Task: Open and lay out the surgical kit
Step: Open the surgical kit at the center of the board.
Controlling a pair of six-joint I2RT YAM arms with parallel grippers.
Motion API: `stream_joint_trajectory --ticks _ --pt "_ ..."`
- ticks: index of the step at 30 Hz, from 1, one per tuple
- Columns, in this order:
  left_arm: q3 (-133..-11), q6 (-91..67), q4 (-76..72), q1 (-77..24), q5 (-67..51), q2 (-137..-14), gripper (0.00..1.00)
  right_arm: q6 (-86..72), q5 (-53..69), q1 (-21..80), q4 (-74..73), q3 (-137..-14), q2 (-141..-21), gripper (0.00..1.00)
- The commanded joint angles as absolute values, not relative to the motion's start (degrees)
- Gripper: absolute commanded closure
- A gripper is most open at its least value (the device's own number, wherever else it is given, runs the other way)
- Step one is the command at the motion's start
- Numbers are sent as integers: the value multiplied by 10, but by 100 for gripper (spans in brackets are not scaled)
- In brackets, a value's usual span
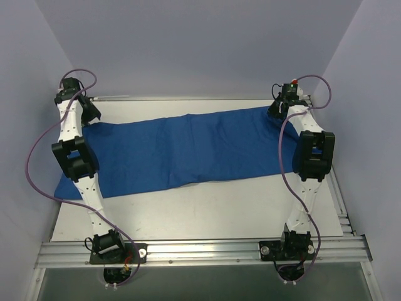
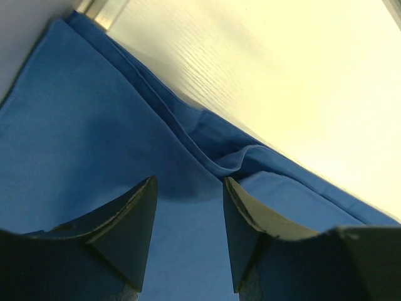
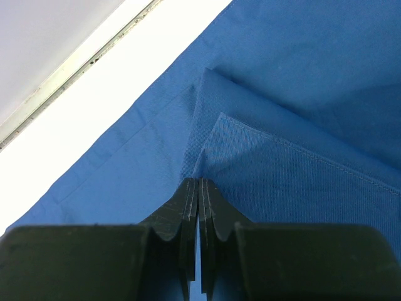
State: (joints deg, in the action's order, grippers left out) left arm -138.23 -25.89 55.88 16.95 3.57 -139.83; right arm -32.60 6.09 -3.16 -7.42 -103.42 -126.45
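The surgical kit shows only as a royal-blue cloth wrap [image 1: 188, 150], spread in a long band across the white table from left to right. My left gripper [image 1: 93, 116] hangs over the wrap's far left end. In the left wrist view this gripper [image 2: 188, 185] is open, with flat cloth [image 2: 75, 125] and a raised fold under it and nothing between the fingers. My right gripper [image 1: 276, 111] is at the wrap's far right corner. The right wrist view has it [image 3: 198, 182] shut, a pointed fold of the cloth [image 3: 301, 94] pinched at its tips.
Bare white table [image 1: 207, 207] lies between the cloth and the arm bases. A metal rail [image 1: 188, 98] runs along the back edge, close behind both grippers. Grey walls close in the left, right and rear. Purple cables loop beside each arm.
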Motion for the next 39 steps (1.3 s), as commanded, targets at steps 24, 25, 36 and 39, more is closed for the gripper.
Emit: stream_joint_trajectory --ticks 24,25,36,39 --pt "-1421 -271 571 149 26 -1434 61 -325 68 -25 -63 -1040 -1253 100" --pt "-1423 -271 572 149 28 -1433 63 -326 68 -25 -64 -1040 -1254 100" --pt "-1417 -271 578 150 42 -1414 91 -326 68 -25 -65 -1041 -1253 100" --pt "-1400 -268 582 150 47 -1398 98 -326 67 -25 -66 -1040 -1252 100"
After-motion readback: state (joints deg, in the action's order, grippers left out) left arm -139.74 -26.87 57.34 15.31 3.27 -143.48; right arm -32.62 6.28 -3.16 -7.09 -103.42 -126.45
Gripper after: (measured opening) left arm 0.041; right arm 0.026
